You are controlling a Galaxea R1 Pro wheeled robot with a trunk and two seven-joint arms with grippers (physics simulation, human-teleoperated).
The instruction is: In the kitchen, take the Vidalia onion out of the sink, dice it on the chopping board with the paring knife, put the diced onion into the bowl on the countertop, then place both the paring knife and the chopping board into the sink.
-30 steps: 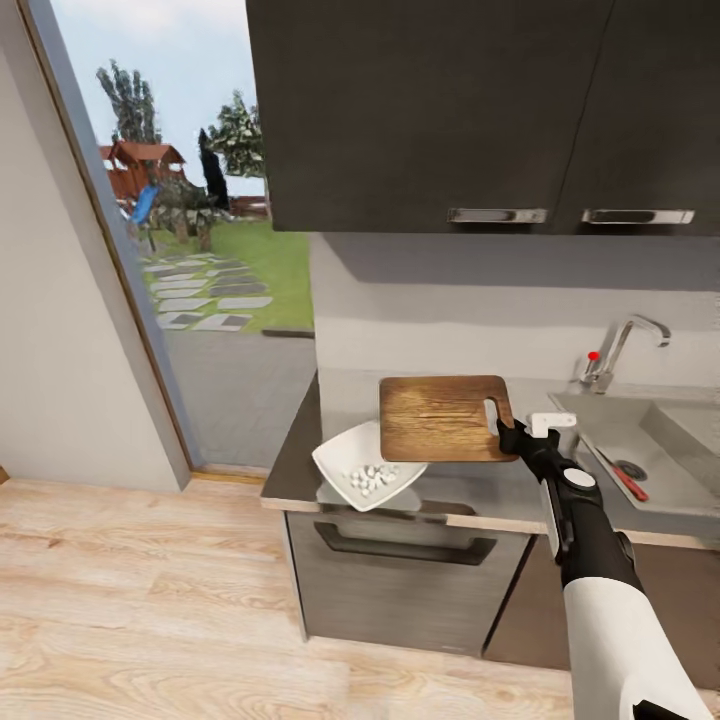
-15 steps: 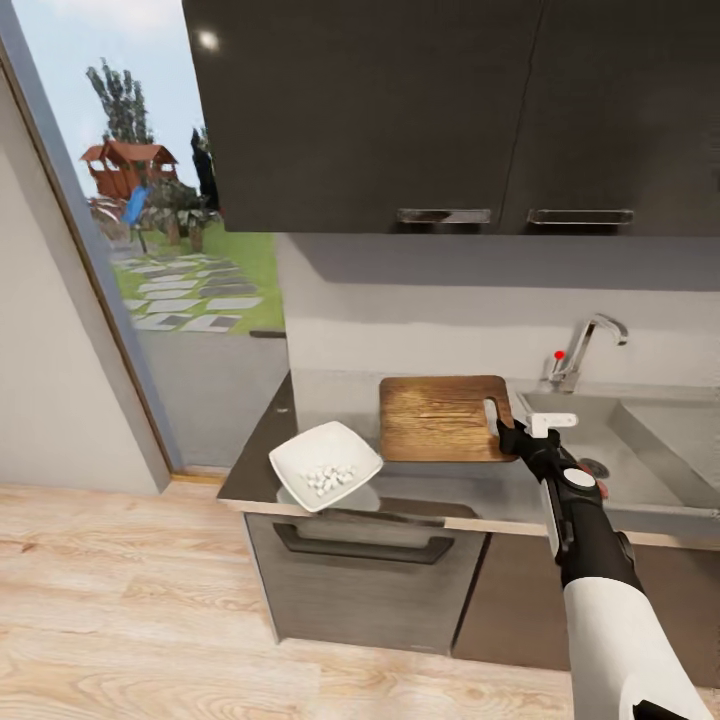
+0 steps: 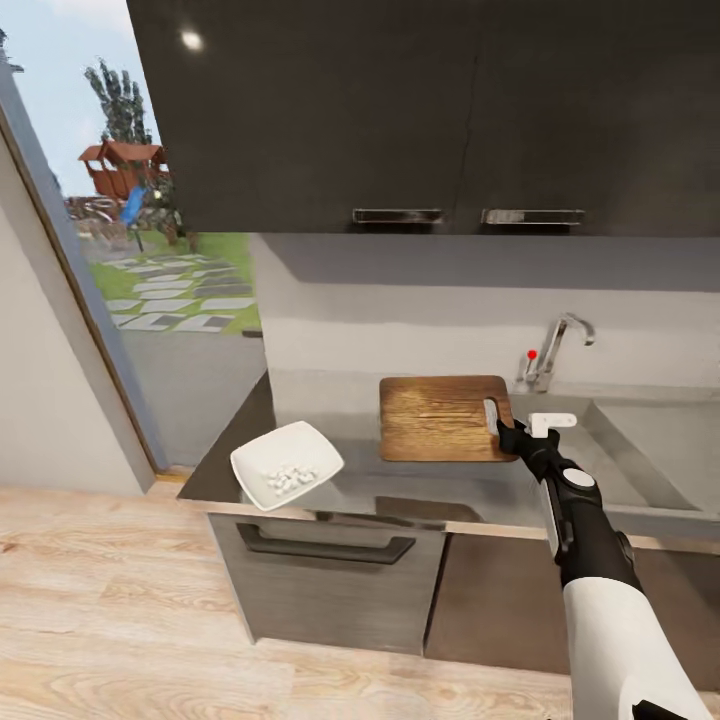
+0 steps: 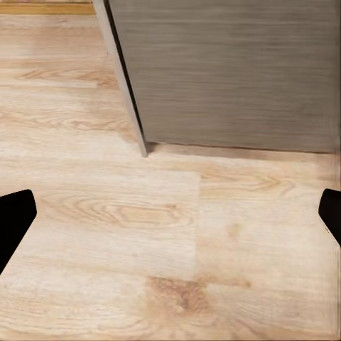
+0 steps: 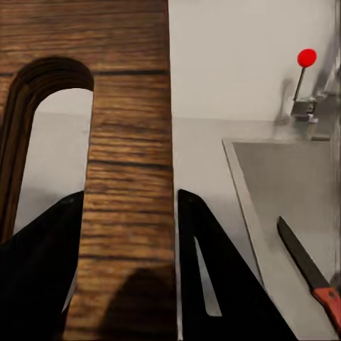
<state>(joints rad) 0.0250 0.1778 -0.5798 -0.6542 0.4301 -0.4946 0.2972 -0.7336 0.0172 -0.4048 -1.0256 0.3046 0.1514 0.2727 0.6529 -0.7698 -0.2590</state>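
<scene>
The worktop [image 3: 400, 490] runs below me, sink [image 5: 284, 192] at its right. My right gripper [image 3: 512, 437] clamps the chopping board [image 3: 440, 418] by its handle end, above the worktop. My right wrist view shows the paring knife [image 5: 309, 273] in the sink. The bowl [image 3: 285, 465] overhangs the front edge. My left gripper [image 4: 170, 213] is spread over floor [image 4: 106, 213].

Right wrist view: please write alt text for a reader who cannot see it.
The right gripper is shut on the chopping board, clamping the strip beside its handle slot. Beyond it, the paring knife lies in the grey sink, under the tap's red knob.
</scene>
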